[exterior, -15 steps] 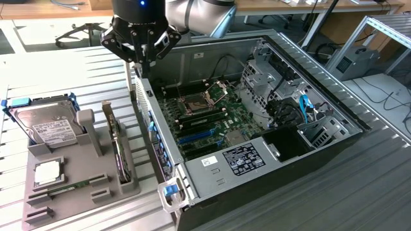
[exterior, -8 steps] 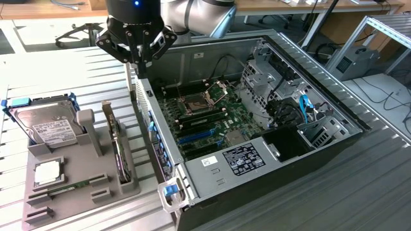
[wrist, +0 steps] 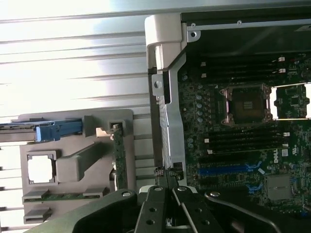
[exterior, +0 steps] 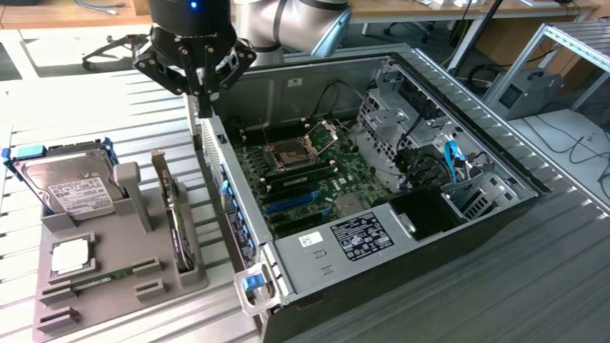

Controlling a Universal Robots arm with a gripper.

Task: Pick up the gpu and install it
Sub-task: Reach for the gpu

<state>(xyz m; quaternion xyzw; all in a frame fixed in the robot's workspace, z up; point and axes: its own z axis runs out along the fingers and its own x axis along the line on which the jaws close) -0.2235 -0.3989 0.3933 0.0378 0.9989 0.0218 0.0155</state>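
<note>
The arm (exterior: 296, 18) is hanging over the far corner of the open computer case (exterior: 505, 179), and its jaws are pressed together and holding nothing, with their tips pointing down at the case's rear wall (exterior: 224, 179). The gpu (exterior: 173, 211) is standing on edge in a slot of the gray tray (exterior: 114, 300), just beside that wall on the exterior view's left; the wrist view is showing it edge-on as a thin green strip (wrist: 118, 155), apart from the jaws. A gray upright post (exterior: 128, 189) is rising from the tray close on the card's far side, and beyond it the silver hard drive (exterior: 76, 189) with its white label is leaning in its own holder. A processor chip (exterior: 71, 256) and a narrow memory stick (exterior: 100, 277) are lying flat further along the tray. The tray and the case are sitting side by side on the slatted counter (exterior: 105, 100). Inside the case the motherboard (exterior: 305, 179) is lying exposed, with the processor socket (exterior: 291, 151) open and blue expansion slots (exterior: 291, 204) below it. The rear wall is standing between the card and the board.
</note>
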